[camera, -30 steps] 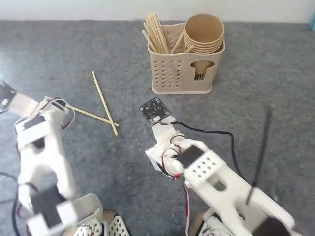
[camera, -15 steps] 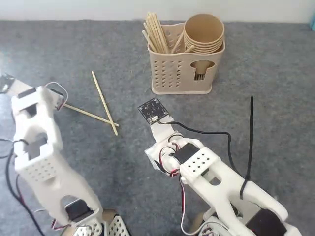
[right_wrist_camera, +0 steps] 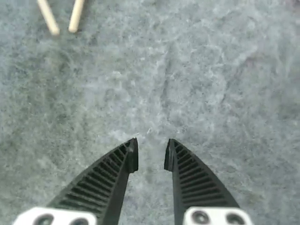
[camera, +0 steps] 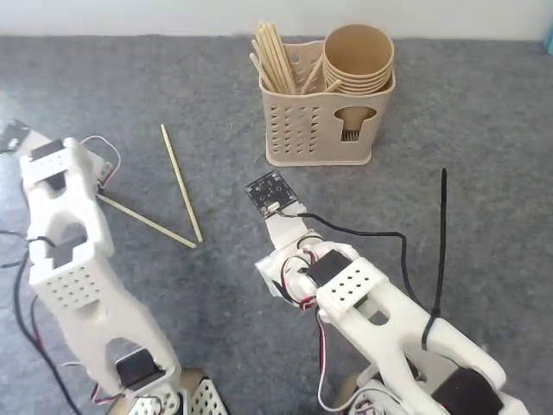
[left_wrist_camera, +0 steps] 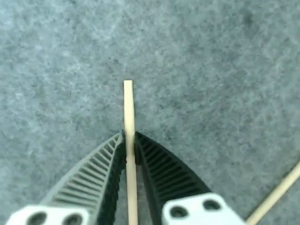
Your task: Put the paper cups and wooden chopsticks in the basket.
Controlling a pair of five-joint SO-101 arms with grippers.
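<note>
L gripper [left_wrist_camera: 130, 137] is clamped on a wooden chopstick [left_wrist_camera: 128, 105] w/ both fingers pressed to its sides and a short end sticking out past the tips, grey carpet [left_wrist_camera: 211, 56] underneath. Can't tell if it's lifted off the carpet or not. In the high view that chopstick [camera: 147, 222] runs diagonally out from under the L arm toward table centre. A second chopstick [camera: 180, 180] lies loose on the carpet; the two near ends sit close together, not crossing. R gripper [right_wrist_camera: 151, 153] hovers over bare carpet, fingers a narrow gap apart – holding nothing. Beige basket [camera: 318, 130] stands at the far side, well apart from both, w/ stacked paper cups [camera: 358, 54] in one compartment and a bundle of chopsticks [camera: 272, 56] upright in the other.
</note>
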